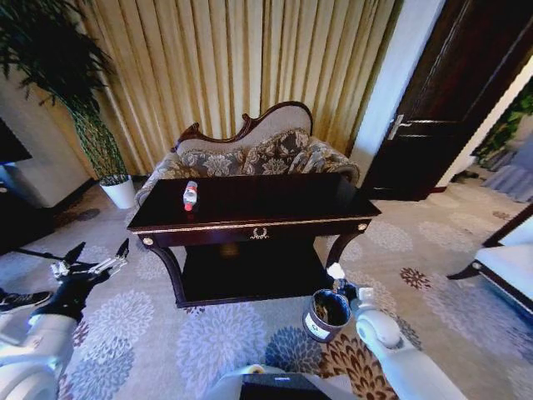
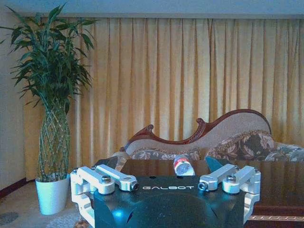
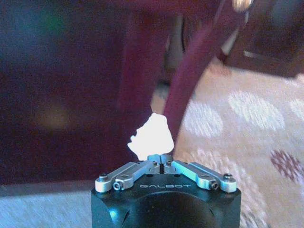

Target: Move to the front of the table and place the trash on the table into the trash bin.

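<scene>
1. Two grippers show from the head: the left gripper (image 1: 100, 255) spread apart beside the table (image 1: 275, 223), the bottle (image 1: 191, 195) beyond it; the right gripper (image 1: 337, 279) over the bin (image 1: 325, 316).
2. Left wrist: fingers (image 2: 110, 177) splayed, bottle ahead (lying down).
3. Right wrist: tips clenched on white paper (image 3: 152, 136).

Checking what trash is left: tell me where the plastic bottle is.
In the head view the plastic bottle lies on the table, near its left end, in front of the sofa.
</scene>
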